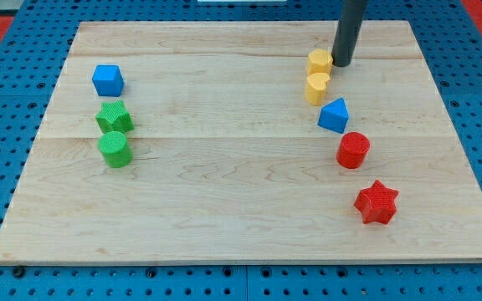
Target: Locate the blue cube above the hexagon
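Observation:
A blue cube [107,79] sits at the view's upper left of the wooden board [224,167]. A yellow hexagon [320,61] sits at the upper right, with a yellow heart [317,88] touching it just below. My tip [341,63] rests on the board right beside the hexagon's right side, far to the right of the blue cube. The dark rod rises from there out of the view's top.
A green star [114,116] and a green cylinder [114,149] sit below the blue cube. A blue triangle [335,114], a red cylinder [353,150] and a red star [376,201] run down the right side. Blue pegboard surrounds the board.

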